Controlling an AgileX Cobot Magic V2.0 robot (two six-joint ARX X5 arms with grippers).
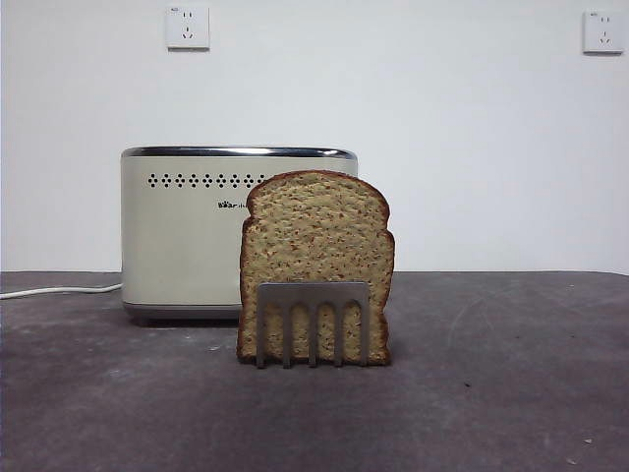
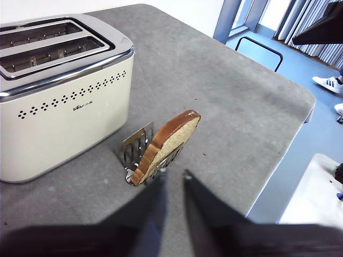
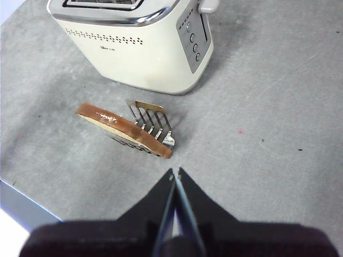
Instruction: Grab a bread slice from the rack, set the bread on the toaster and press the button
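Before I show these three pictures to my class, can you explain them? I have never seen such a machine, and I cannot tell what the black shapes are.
It is a robot with two arms at a grey table. One picture looks level across the table; the other two come from cameras on the arms' wrists. The black shapes are the claws: the left claw slightly open, the right claw shut. Neither holds anything. A cream toaster stands on the table. In front of it a slice of bread stands in a small steel rack. The right wrist picture shows the toaster's lever on its narrow end.
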